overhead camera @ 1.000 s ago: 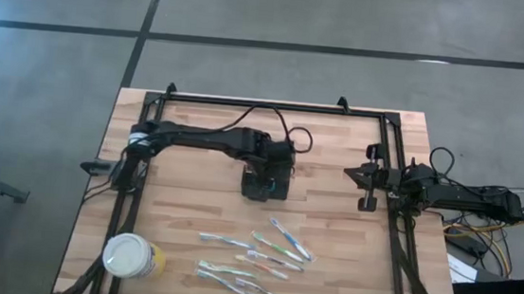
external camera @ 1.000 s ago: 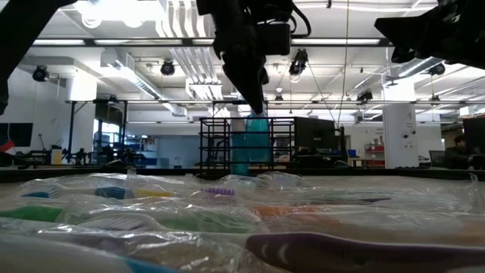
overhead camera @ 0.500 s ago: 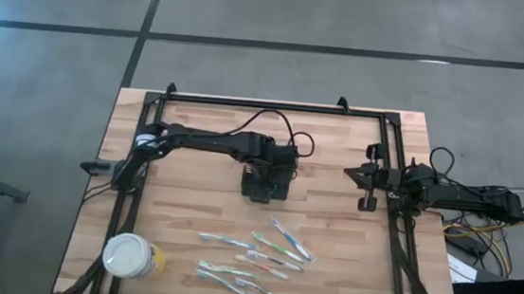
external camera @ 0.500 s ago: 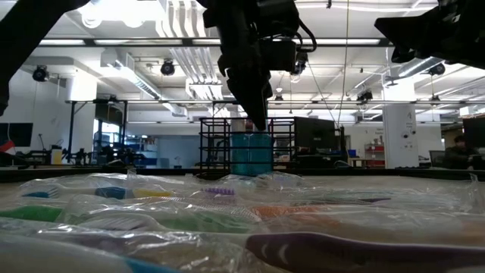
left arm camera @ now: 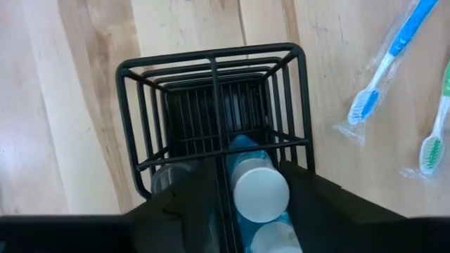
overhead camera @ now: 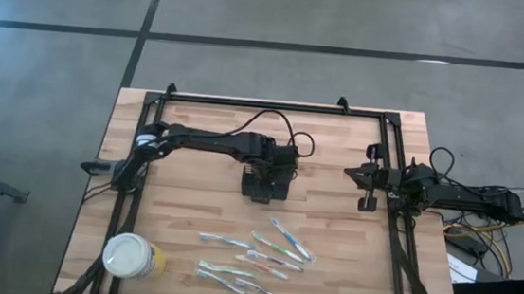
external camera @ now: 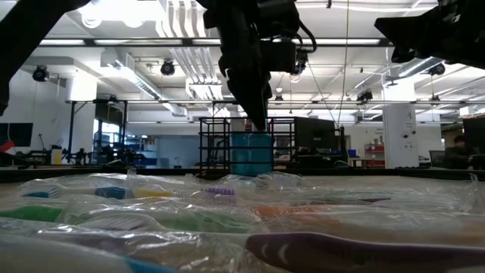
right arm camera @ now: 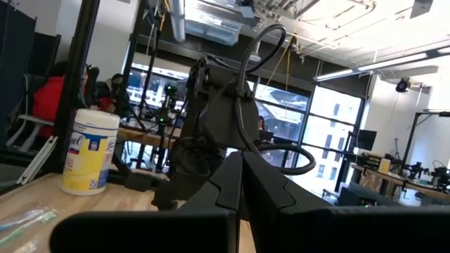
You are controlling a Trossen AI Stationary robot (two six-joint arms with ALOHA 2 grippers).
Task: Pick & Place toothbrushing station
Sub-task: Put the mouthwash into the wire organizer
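Wooden counter seen from straight above, with both dark arms over it. The left arm reaches in toward the middle, and its left claw sits directly over the toothbrushing station, a small black wire caddy standing upright near the counter's centre. Wrapped toothbrushes lie scattered on the counter's near part, apart from the caddy. A round white tub with a yellow label stands at the near left corner. The right arm waits at the right edge, right claw well apart from the caddy.

From counter height, you see the toothbrushes as blurred plastic wrappers filling the foreground. Behind them the caddy stands on the counter, with a blue bottle inside it. The left claw hangs with its tips at the caddy's top rim.

From the left wrist, you look down into the caddy's compartments. The bottle's white cap shows in one compartment, between the claw's two dark fingers, which stand spread apart on either side of it; the claw looks released. A blue toothbrush and a green toothbrush lie on the wood beside the caddy.

From the right wrist, the right claw's fingers meet in a closed line, clenched on nothing. Beyond them you see the left arm and the tub.
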